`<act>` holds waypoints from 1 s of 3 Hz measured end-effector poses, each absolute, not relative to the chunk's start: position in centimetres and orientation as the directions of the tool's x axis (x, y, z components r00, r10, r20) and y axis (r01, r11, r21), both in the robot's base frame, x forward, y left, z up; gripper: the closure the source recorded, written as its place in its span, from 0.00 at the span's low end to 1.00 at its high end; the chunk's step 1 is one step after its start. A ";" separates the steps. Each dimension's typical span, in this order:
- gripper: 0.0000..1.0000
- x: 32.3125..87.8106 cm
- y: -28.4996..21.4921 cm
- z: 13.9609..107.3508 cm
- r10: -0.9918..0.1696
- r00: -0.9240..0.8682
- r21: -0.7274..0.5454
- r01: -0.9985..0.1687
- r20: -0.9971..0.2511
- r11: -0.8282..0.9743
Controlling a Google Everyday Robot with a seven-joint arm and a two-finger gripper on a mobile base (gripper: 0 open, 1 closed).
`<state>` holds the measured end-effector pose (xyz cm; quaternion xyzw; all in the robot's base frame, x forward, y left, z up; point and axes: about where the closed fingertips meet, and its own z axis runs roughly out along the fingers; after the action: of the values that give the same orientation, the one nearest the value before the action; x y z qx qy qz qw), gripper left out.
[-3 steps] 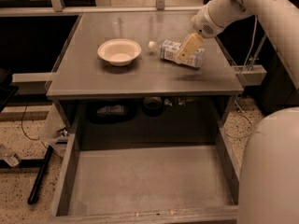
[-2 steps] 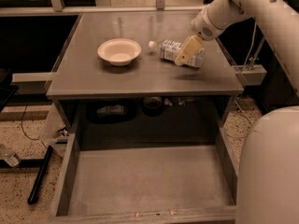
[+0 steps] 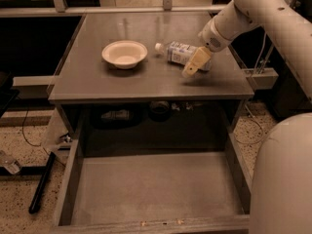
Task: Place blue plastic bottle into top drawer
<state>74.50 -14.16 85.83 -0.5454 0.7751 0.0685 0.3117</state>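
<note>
The blue plastic bottle (image 3: 179, 52) lies on its side on the grey tabletop (image 3: 146, 79), its white cap pointing left toward the cream bowl (image 3: 125, 53). My gripper (image 3: 195, 64) reaches down from the white arm at the upper right and sits over the bottle's right end, one cream finger (image 3: 193, 62) showing in front of it. The top drawer (image 3: 151, 189) is pulled out below the table, wide and grey, with nothing on its floor.
The arm's white body (image 3: 285, 174) fills the lower right beside the drawer. Under the tabletop sit dark items (image 3: 117, 115). A black bar (image 3: 41, 182) and cables lie on the speckled floor at left. A pale rail runs along the back.
The gripper has shifted slightly lower and toward the front over the bottle's right end. The bottle, bowl and drawer have not moved.
</note>
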 end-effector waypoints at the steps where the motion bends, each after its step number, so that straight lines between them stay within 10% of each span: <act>1: 0.00 74.5 -14.2 85.8 -0.803 -0.211 -0.233 -0.888 -0.558 0.396; 3: 0.42 74.5 -14.1 85.8 -0.803 -0.211 -0.233 -0.888 -0.558 0.396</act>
<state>74.50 -14.15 85.80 -0.5455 0.7751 0.0687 0.3115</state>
